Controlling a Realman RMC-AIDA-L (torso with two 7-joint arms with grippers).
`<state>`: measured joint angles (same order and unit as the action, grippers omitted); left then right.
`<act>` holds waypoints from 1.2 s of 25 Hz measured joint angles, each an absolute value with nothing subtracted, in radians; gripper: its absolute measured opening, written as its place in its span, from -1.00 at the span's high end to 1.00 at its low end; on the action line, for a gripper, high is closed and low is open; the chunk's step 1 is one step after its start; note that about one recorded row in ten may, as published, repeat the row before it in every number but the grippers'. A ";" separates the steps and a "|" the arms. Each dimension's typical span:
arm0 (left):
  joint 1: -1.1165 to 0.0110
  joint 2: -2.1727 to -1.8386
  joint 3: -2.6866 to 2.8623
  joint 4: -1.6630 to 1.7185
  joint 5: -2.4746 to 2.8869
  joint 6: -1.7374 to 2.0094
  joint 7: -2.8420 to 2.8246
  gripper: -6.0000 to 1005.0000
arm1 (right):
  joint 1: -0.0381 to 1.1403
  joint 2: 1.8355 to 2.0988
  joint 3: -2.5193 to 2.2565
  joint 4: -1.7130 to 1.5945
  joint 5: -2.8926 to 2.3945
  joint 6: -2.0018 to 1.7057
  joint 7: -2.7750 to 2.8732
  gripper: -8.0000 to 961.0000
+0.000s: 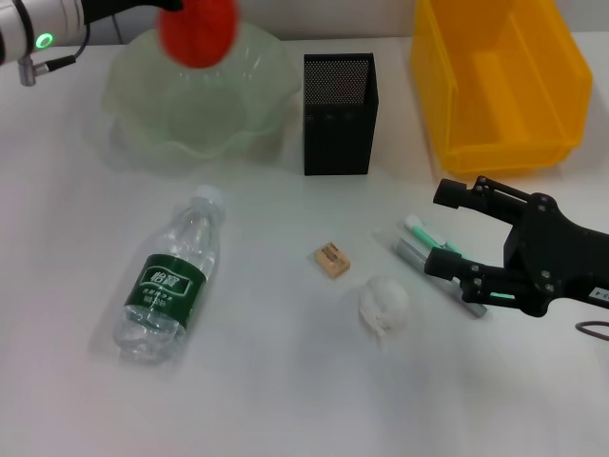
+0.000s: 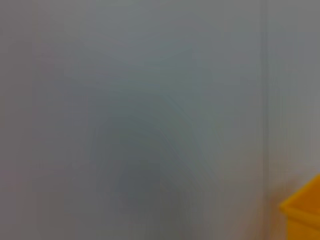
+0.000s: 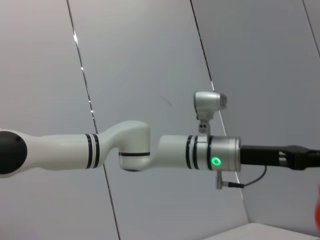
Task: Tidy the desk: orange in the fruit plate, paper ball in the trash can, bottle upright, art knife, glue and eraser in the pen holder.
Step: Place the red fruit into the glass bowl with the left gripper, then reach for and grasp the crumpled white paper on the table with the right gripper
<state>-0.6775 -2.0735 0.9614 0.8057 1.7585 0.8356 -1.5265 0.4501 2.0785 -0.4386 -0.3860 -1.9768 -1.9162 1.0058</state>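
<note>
The orange [image 1: 197, 29] hangs above the pale green fruit plate [image 1: 124, 100] at the tip of my left gripper [image 1: 169, 8], which is mostly cut off at the top edge. My right gripper [image 1: 447, 231] is open, high over the table, with its fingers on either side of the green-capped glue [image 1: 420, 231] and the grey art knife [image 1: 415, 253]. The eraser [image 1: 331, 260] and the paper ball [image 1: 383, 307] lie mid-table. The bottle [image 1: 171, 281] lies on its side at the left. The black mesh pen holder [image 1: 340, 112] stands at the back centre.
The yellow bin [image 1: 500, 81] stands at the back right; its corner shows in the left wrist view [image 2: 302, 210]. The right wrist view shows my left arm [image 3: 200, 152] against a grey wall.
</note>
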 joint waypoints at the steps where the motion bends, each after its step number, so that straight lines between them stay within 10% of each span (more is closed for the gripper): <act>1: -0.682 -2.075 0.962 0.791 1.758 0.811 -1.526 0.83 | 0.450 2.079 -0.438 -0.383 -1.976 -1.916 1.006 -0.74; 13: -0.633 -2.068 0.988 0.795 1.645 0.947 -1.484 0.35 | 0.455 2.077 -0.423 -0.385 -1.974 -1.902 1.017 -0.74; 22: -0.481 -1.958 0.981 0.856 1.738 1.720 -1.467 -0.41 | 0.429 2.047 -0.365 -0.819 -1.982 -2.054 1.356 -0.74; 30: -0.438 -1.979 0.977 0.852 1.845 1.757 -1.464 -0.68 | 0.540 2.063 -0.843 -1.480 -2.232 -2.035 2.008 -0.74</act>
